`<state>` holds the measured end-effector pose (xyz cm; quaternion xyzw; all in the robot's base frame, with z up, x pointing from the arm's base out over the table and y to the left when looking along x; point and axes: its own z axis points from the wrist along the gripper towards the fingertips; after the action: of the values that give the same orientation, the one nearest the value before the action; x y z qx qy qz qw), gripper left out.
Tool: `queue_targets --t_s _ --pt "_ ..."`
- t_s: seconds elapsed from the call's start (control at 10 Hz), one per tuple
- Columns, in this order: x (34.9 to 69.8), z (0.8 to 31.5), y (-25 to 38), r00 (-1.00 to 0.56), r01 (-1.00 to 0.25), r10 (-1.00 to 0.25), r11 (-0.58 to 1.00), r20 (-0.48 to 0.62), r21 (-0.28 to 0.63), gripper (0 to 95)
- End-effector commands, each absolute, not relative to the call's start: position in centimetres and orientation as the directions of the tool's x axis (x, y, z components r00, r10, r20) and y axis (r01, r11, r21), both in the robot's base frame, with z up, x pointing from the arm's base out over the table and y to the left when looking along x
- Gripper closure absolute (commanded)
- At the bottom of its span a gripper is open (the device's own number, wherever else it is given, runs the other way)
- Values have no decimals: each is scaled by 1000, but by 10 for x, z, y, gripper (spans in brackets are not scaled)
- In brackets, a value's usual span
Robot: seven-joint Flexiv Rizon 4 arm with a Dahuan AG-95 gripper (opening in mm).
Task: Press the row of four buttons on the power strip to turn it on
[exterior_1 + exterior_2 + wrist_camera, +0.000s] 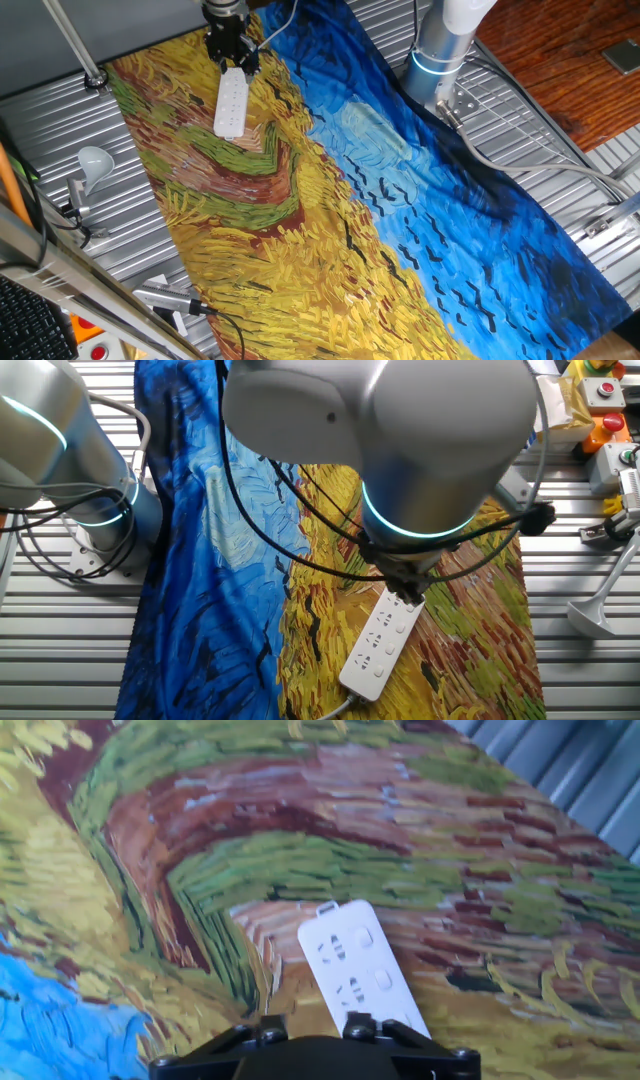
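Though flat, white power strip [380, 642]

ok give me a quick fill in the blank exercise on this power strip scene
1. The power strip is coloured ____.
2. It lies on a painted cloth whose two main colours are yellow and ____.
3. The gripper is above one ____ of the strip, not its middle.
4. In one fixed view, the white ladle lies on the ____ table, off the cloth.

Missing words: white; blue; end; metal
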<state>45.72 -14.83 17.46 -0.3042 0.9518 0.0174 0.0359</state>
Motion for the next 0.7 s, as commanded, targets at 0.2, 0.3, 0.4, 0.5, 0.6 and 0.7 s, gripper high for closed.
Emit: queue_targets --t_s 0.2,0.3,0.4,0.5,0.6,0.7 --pt "451 177 -151 -802 -594 -594 804 -66 -20 380" --pt "446 176 -162 -788 -613 -612 790 -67 -15 380" --pt "439 172 -184 -761 -646 -645 764 -66 -15 380" --pt "435 170 -194 -750 -659 -658 752 -66 -15 380" --pt "430 167 -206 -740 -670 -670 742 -60 -18 380" --pt "424 164 -217 -732 -679 -679 734 -56 -22 380"
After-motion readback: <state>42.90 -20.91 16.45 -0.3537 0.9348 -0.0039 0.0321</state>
